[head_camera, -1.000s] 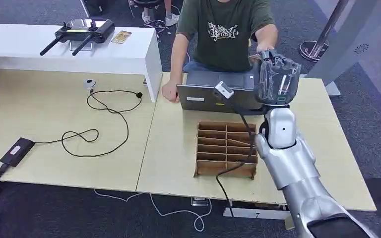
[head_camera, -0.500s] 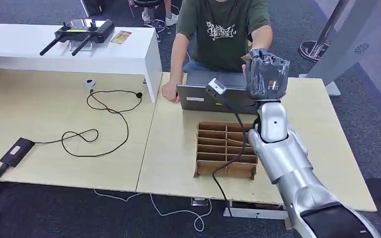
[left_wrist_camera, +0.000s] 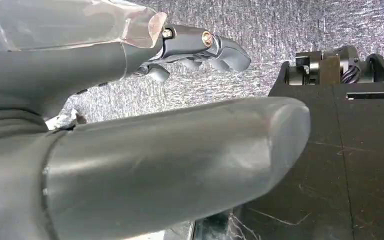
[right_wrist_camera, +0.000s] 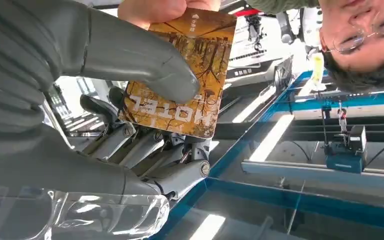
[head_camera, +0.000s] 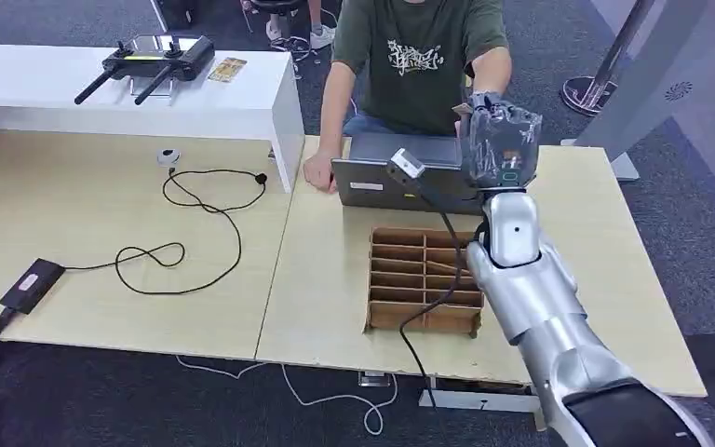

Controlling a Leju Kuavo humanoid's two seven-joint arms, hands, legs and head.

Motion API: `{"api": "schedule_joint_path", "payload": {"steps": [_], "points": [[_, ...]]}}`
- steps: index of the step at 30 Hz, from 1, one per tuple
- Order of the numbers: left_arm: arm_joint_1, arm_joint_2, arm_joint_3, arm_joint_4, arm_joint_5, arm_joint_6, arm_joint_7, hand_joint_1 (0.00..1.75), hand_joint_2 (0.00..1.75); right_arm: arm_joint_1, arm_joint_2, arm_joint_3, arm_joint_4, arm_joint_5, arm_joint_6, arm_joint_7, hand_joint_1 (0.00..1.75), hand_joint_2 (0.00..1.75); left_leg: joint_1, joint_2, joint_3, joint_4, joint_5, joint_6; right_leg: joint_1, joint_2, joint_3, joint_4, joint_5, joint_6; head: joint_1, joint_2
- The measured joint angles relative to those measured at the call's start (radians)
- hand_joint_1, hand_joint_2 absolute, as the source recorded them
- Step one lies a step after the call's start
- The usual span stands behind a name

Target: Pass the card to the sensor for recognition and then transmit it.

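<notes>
**Card shared at the table's far edge**

The right hand [right_wrist_camera: 130, 100] pinches the card [right_wrist_camera: 182, 75] under its thumb while a person's hand [right_wrist_camera: 152, 10] grips the opposite edge, above the laptop [head_camera: 400, 168]. The left hand [left_wrist_camera: 190, 50] hangs with fingers open, empty.

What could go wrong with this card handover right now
The right hand pinches the card between thumb and fingers while the person's hand already grips its far edge; a late release could bend the card or jerk it out of either grip. The hand is also raised just above the laptop with a cable trailing from it, so lowering the arm could snag either.
</notes>
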Motion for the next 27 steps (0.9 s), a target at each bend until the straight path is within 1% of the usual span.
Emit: {"api": "schedule_joint_path", "payload": {"steps": [1, 2, 10, 17, 27], "points": [[0.000, 0.000, 0.000, 0.000, 0.000, 0.000, 0.000, 0.00, 0.00, 0.000, 0.001, 0.000, 0.000, 0.000, 0.000, -0.001, 1.27, 1.75, 0.000, 0.000, 0.000, 0.000, 0.000, 0.000, 0.000, 0.000, 0.000, 0.000, 0.000, 0.000, 0.000, 0.000], [0.000, 0.000, 0.000, 0.000, 0.000, 0.000, 0.000, 0.00, 0.00, 0.000, 0.002, -0.002, 0.000, 0.000, 0.000, -0.001, 0.00, 1.75, 0.000, 0.000, 0.000, 0.000, 0.000, 0.000, 0.000, 0.000, 0.000, 0.000, 0.000, 0.000, 0.000, 0.000], [0.000, 0.000, -0.001, 0.000, 0.002, 0.000, 0.000, 0.00, 0.00, -0.007, 0.015, -0.008, 0.018, -0.002, 0.000, -0.025, 0.00, 1.75, 0.000, 0.000, 0.000, 0.000, 0.000, 0.000, 0.000, 0.000, 0.000, 0.000, 0.000, 0.000, 0.000, 0.000], [0.000, 0.000, -0.004, 0.000, 0.002, 0.000, 0.000, 0.00, 0.00, -0.016, 0.026, -0.023, 0.043, 0.000, 0.000, -0.027, 0.00, 1.75, 0.000, 0.000, 0.000, 0.000, 0.000, 0.000, 0.000, 0.000, 0.000, 0.000, 0.000, 0.000, 0.000, 0.000], [0.000, 0.000, -0.008, 0.000, 0.002, 0.000, 0.000, 0.00, 0.00, -0.015, 0.026, -0.025, 0.043, 0.000, 0.000, -0.016, 0.00, 1.75, 0.000, 0.000, 0.000, 0.000, 0.000, 0.000, 0.000, 0.000, 0.000, 0.000, 0.000, 0.000, 0.000, 0.000]]}}
